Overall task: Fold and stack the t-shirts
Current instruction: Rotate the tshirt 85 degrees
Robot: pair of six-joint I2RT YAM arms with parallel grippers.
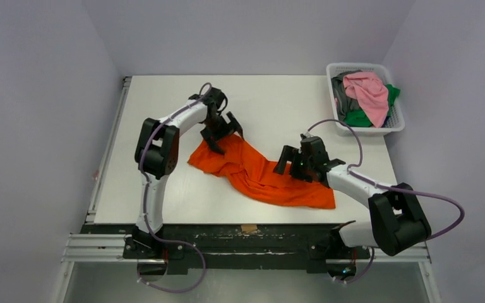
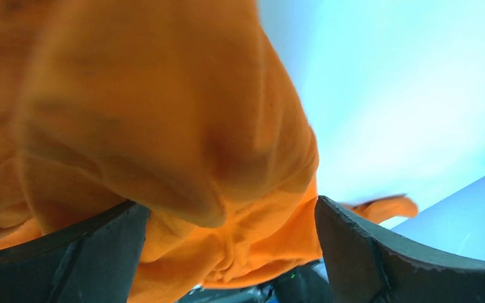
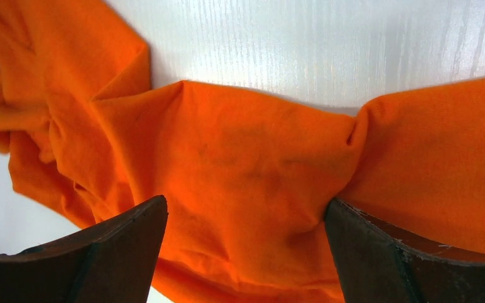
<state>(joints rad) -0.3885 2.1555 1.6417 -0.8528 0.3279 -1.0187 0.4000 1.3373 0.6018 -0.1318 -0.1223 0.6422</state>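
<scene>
The white counter [image 1: 290, 101] carries a crumpled orange t-shirt [image 1: 259, 177] around its middle. A white slotted basket [image 1: 379, 130] sits at its far right corner.

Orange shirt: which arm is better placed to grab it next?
Probably left: the left gripper, open, straddles the shirt's end corner, cloth bulging between its fingers. The right gripper, also open, sits over a mid-edge fold.

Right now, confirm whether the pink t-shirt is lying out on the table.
No, the pink t-shirt lies inside the white basket, not out on the bare table.
</scene>
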